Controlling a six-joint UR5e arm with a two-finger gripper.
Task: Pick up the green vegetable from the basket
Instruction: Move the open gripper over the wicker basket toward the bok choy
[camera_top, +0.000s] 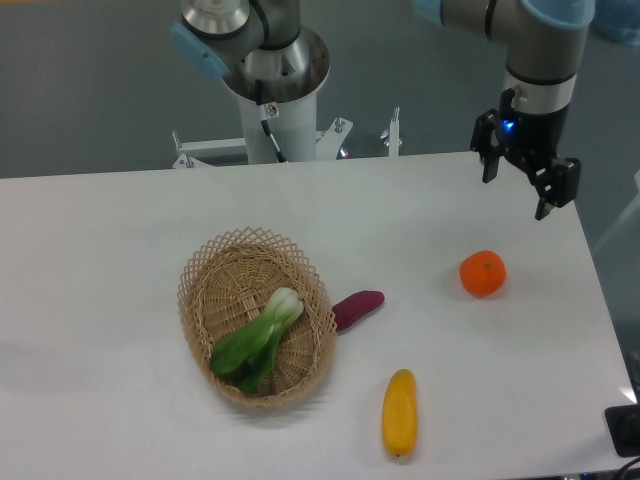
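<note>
The green vegetable (258, 337), a small bok choy with dark leaves and a pale stem base, lies diagonally inside the oval wicker basket (205, 270) at the table's middle left. Its stem end points up and right. My gripper (517, 196) hangs over the far right part of the table, well away from the basket. Its two black fingers stand apart and hold nothing.
A purple sweet potato (357, 308) lies just right of the basket, touching or nearly touching its rim. A yellow elongated fruit (399, 412) lies near the front edge. An orange (482, 273) sits below the gripper. The arm's base (270, 70) stands behind the table.
</note>
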